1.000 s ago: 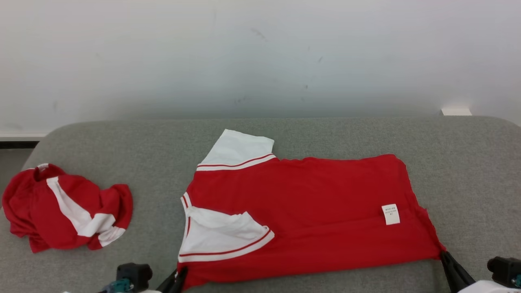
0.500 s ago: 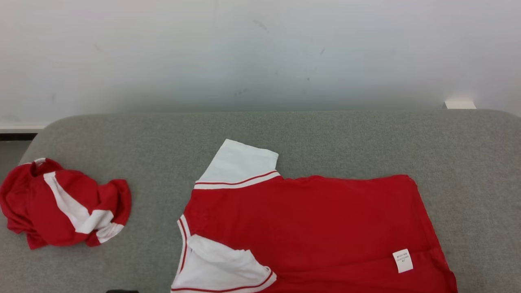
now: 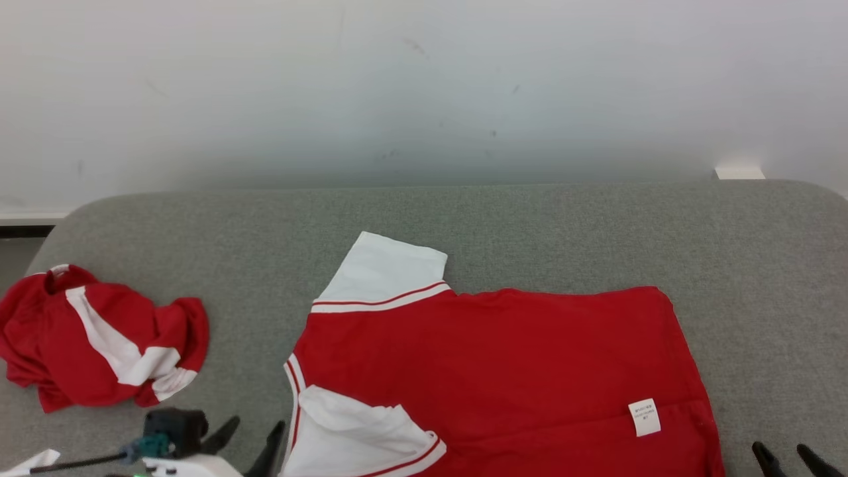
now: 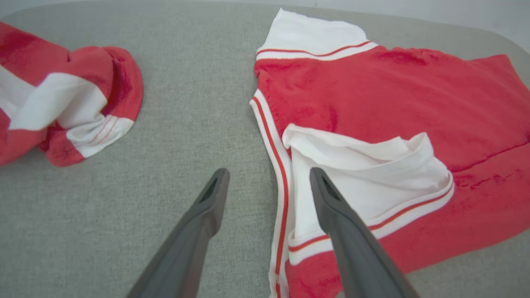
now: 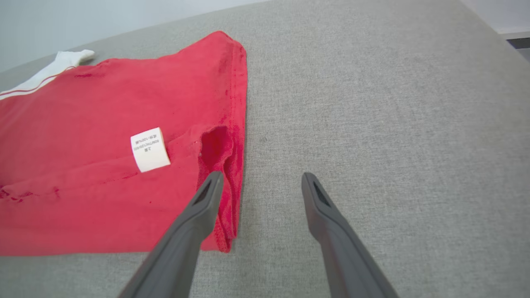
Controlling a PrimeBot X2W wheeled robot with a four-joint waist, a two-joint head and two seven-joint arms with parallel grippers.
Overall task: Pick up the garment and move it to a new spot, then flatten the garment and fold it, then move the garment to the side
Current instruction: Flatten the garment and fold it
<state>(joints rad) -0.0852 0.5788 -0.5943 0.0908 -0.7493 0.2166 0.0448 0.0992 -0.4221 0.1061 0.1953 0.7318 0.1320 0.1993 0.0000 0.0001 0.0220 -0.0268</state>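
Garment: flat on grey cushion, long axis left to right
Left gripper: spread, empty, astride striped edge
Right gripper: spread, empty, beside hem corner
Likely grasp: each arm its own end

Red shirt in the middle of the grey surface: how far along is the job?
Done: the red shirt lies spread fairly flat on the grey surface, near sleeve turned in over the body. In hand: nothing gripped; the left tool and right tool are open at its near corners. Left: the far sleeve sticks out, so folding is unfinished, then the move aside.
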